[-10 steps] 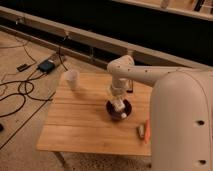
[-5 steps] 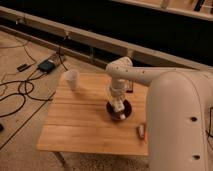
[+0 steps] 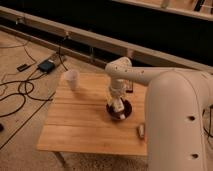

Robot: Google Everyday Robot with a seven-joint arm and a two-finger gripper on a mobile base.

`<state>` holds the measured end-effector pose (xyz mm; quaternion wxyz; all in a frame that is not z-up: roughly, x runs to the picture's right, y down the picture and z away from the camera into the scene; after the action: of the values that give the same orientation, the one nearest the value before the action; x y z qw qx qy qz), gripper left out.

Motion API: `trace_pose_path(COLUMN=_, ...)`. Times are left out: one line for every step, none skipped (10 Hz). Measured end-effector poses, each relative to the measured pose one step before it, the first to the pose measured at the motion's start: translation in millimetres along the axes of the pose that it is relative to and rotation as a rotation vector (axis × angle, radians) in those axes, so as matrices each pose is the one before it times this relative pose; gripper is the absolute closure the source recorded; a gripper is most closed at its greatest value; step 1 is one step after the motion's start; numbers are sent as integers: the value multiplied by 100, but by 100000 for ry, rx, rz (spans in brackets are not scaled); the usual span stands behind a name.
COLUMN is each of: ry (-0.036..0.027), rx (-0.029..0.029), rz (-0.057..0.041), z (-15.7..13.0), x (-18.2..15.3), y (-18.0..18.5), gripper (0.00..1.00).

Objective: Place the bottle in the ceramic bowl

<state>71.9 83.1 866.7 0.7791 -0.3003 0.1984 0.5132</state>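
- The gripper (image 3: 118,103) hangs straight down over the ceramic bowl (image 3: 120,111), its tip at or just inside the rim
- Whether the gripper is spread or pressed together, I cannot tell; the arm's wrist and the pale shapes under it run together
- The bottle (image 3: 117,106) looks to be the whitish piece standing roughly upright at the bowl's middle, right under the gripper; I cannot tell whether it rests on the bowl's bottom or is held just above it
- Judged from this, the step in hand is the placing itself: the bottle is over or in the bowl, and whether the release is done or still to come, I cannot tell
- The next move calls for lifting straight up, once the bottle is free and low in the bowl, so that neither bottle nor bowl is knocked over
- The bowl sits on a wooden slatted surface (image 3: 80,125), toward the side nearer the robot's big white body
- A translucent cup (image 3: 71,78) stands well apart from the bowl, at the surface's far corner
- A small beige block (image 3: 141,131) lies near the bowl, at the surface's near edge
- Beyond the bowl, a concrete floor with black cables (image 3: 20,95) and a small dark box (image 3: 46,66), and a dark wall with a pale rail
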Motion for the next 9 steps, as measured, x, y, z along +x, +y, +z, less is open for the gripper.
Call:
trace_pose_path(ry=-291, rx=130, rz=-131, z=-115, x=-10, y=6, gripper=20)
trace_pose_path(ry=-96, rx=182, rz=-125, z=-140, x=23, y=-9, gripper=20)
trace_pose_path(ry=-197, rx=128, rz=-43, z=-148, x=-3, y=-22, gripper=20)
trace_pose_path(ry=-1224, rx=287, rz=131, z=-665, x=-213, y=-120, gripper=20)
trace_pose_path(ry=-738, rx=151, rz=30, z=-404, x=-147, y=-69, gripper=20)
trace_pose_path(ry=-1631, rx=-487, rz=280, z=-815, x=-386, y=52, gripper=20)
trace_pose_path(ry=-1311, rx=-2048, rz=-21, z=-1109, x=-375, y=284, gripper=20)
trace_pose_path(ry=-159, rx=-1117, rz=-61, z=-500, x=-109, y=125, gripper=20)
trace_pose_path(ry=-384, rx=-1353, rz=-68, z=-790, x=-209, y=110, gripper=20)
